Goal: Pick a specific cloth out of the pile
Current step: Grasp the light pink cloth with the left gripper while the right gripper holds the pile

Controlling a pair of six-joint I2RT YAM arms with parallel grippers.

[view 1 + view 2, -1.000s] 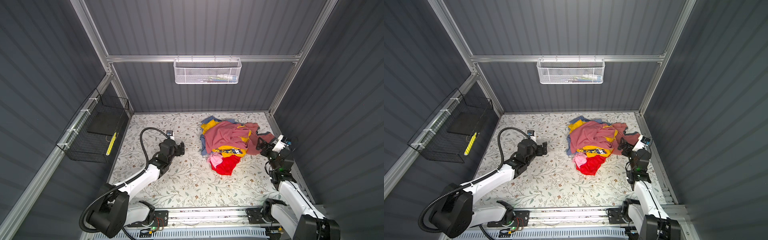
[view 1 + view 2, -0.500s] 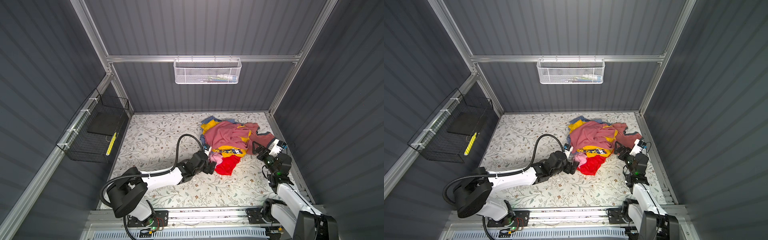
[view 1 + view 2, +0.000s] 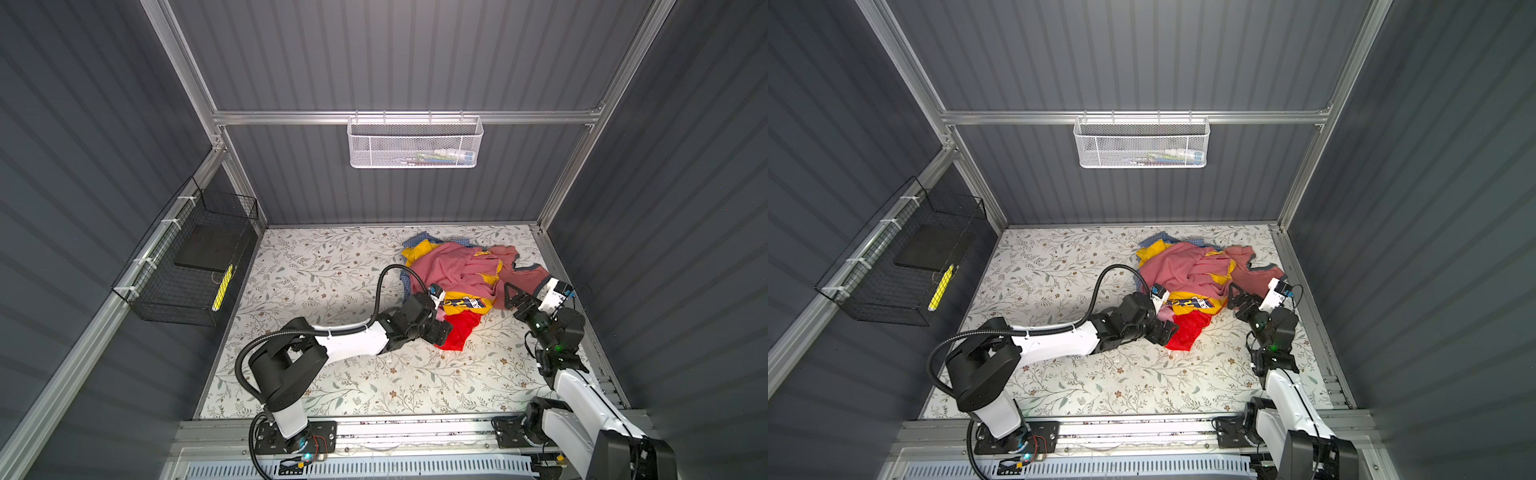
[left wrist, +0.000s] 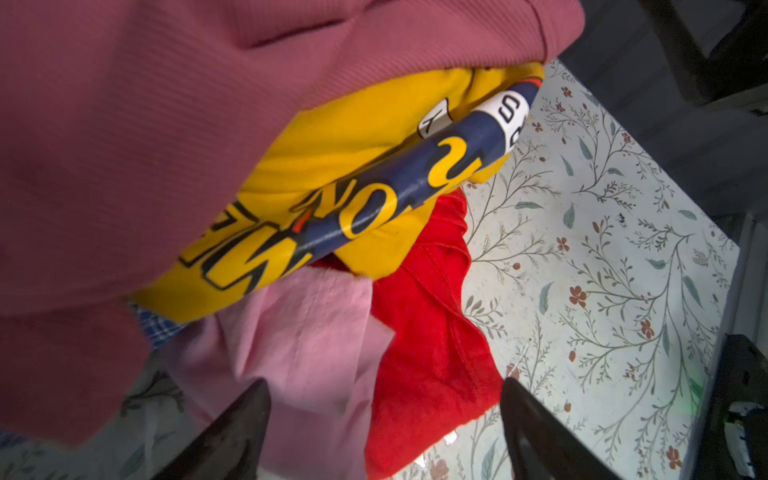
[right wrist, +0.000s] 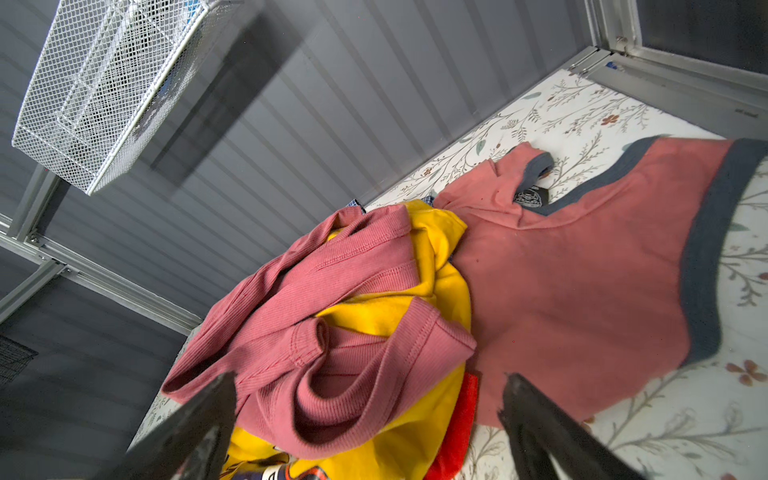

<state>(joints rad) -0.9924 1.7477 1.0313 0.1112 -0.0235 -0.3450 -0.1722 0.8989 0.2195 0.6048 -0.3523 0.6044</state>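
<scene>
The pile (image 3: 457, 270) lies at the back right of the floral table. A dusty-rose ribbed garment (image 4: 124, 124) is on top, over a yellow one with dark blue lettering (image 4: 353, 137). The cloth (image 4: 299, 345), light pink, sticks out from under the yellow one beside a bright red garment (image 4: 428, 316); only a sliver of the cloth (image 3: 1165, 314) shows in a top view. My left gripper (image 4: 384, 386) is open at the pile's near-left edge (image 3: 442, 328), with the cloth and the red garment between its fingers. My right gripper (image 5: 370, 380) is open, hovering at the pile's right side (image 3: 513, 295).
A salmon shirt with grey trim (image 5: 582, 270) spreads out at the pile's right. A white mesh basket (image 3: 415, 143) hangs on the back wall and a black wire basket (image 3: 187, 266) on the left wall. The floral table (image 3: 324, 270) is walled on three sides.
My left arm has swung from the table's left side across to the pile's near edge, its fingers now either side of the pink and red fabric. My right gripper has shifted slightly.
</scene>
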